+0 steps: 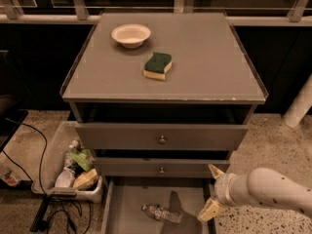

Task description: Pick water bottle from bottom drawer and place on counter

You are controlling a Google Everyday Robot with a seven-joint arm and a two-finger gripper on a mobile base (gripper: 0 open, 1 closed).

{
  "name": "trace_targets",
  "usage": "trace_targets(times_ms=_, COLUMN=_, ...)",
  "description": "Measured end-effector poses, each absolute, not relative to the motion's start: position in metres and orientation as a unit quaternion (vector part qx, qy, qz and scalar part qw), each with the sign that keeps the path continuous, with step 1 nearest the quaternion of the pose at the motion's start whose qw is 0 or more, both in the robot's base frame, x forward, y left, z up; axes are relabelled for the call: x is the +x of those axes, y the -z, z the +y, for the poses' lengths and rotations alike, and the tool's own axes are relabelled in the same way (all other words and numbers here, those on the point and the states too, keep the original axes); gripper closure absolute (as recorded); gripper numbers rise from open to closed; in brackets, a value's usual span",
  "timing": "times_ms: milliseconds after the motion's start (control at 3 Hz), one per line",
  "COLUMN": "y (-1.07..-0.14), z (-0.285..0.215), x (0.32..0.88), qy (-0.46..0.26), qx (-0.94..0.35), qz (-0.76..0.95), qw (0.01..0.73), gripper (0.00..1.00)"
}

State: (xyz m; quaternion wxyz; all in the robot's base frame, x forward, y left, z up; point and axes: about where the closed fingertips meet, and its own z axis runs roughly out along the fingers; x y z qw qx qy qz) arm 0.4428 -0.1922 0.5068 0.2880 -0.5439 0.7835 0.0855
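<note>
The water bottle (162, 213) lies on its side on the floor of the open bottom drawer (127, 201), at the bottom centre of the camera view. My gripper (212, 192) hangs at the drawer's right wall, right of the bottle and apart from it. Its pale fingers (209, 211) are spread and hold nothing. The counter (204, 62) is the grey cabinet top above the drawers.
A white bowl (130, 34) and a green-and-yellow sponge (158, 65) sit on the counter. Two shut drawer fronts with knobs (162, 140) are above the open drawer. A bin (58, 184) with wrappers and containers stands on the floor at the left, with cables (34, 145) beside it.
</note>
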Motion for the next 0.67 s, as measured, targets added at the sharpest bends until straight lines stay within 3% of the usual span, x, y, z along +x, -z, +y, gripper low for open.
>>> trace_targets(times_ms=667, y=-0.403, z=-0.195, x=0.457, qy=-0.134, qx=-0.547, qz=0.770, qw=0.301, gripper=0.00)
